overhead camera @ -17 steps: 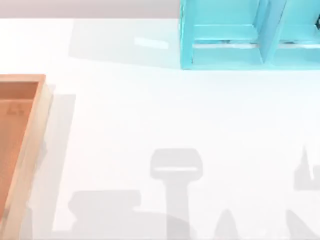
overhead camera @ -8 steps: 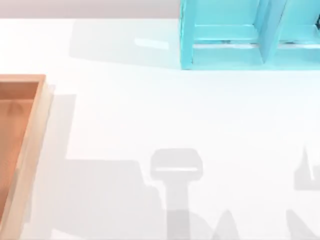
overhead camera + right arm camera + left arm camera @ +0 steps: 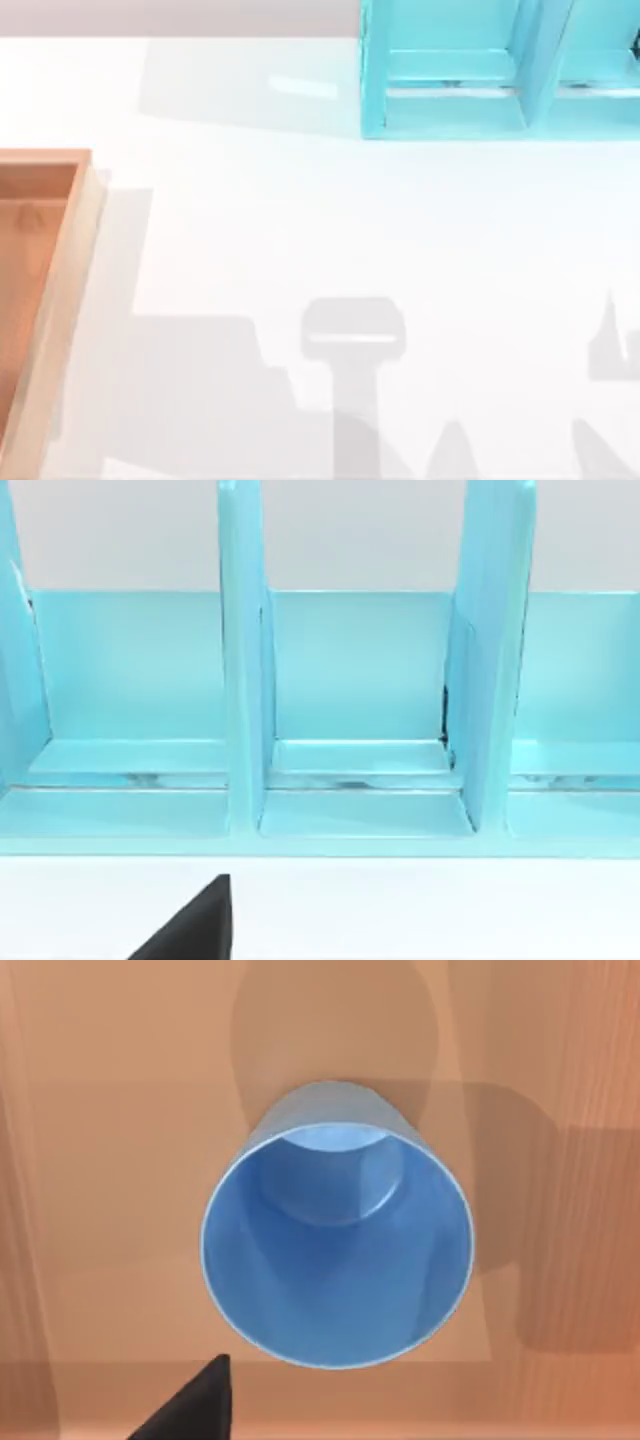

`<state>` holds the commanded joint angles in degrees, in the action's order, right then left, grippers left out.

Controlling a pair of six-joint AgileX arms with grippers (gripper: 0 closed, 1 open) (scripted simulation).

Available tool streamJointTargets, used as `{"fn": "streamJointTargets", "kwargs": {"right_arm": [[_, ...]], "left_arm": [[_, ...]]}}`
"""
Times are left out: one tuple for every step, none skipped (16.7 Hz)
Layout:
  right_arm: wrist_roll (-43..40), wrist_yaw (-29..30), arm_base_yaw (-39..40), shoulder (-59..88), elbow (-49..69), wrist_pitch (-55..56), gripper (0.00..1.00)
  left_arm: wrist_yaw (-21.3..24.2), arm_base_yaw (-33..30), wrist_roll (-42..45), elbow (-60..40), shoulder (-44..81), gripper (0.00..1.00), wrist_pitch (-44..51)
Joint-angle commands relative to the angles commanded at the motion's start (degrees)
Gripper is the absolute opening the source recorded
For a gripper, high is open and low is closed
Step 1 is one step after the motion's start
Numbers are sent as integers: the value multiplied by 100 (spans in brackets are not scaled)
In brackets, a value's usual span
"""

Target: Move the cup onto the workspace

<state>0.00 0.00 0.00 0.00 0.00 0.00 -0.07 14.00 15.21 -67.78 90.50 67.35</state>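
Note:
The blue cup [image 3: 335, 1250] stands upright on the floor of the wooden tray [image 3: 100, 1160], and I look straight down into its open mouth in the left wrist view. My left gripper [image 3: 195, 1410] hovers above it, a black part of it showing just off the cup's rim and apart from it. The workspace [image 3: 300, 230] is the glossy white tabletop to the right of the tray [image 3: 72, 250], with arm shadows across its front. My right gripper [image 3: 195, 930] is parked over the white surface, facing the teal shelf.
The orange-brown tray lies along the table's left edge with raised rims. A light teal shelf unit [image 3: 450, 110] with upright dividers [image 3: 240, 680] stands at the back right.
In the top view the arm shadow at the front left has grown and shifted shape. The tray, the shelf and the other shadows have stayed put.

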Motion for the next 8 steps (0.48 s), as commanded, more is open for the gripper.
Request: {"fn": "streamJointTargets", "kwargs": {"right_arm": [[0,0,0,0,0,0,100],[0,0,0,0,0,0,100],[0,0,0,0,0,0,100],[0,0,0,0,0,0,100],[0,0,0,0,0,0,100],[0,0,0,0,0,0,100],[0,0,0,0,0,0,100],[0,0,0,0,0,0,100]], "left_arm": [[0,2,7,167,62,100,-242],[0,7,13,346,131,100,-505],[0,13,19,537,204,100,-782],[0,19,27,725,278,100,-1094],[0,25,34,910,351,100,-1374],[0,30,39,1080,416,100,-1598],[0,34,44,1219,471,100,-1766],[0,36,46,1314,511,100,-1874]]}}
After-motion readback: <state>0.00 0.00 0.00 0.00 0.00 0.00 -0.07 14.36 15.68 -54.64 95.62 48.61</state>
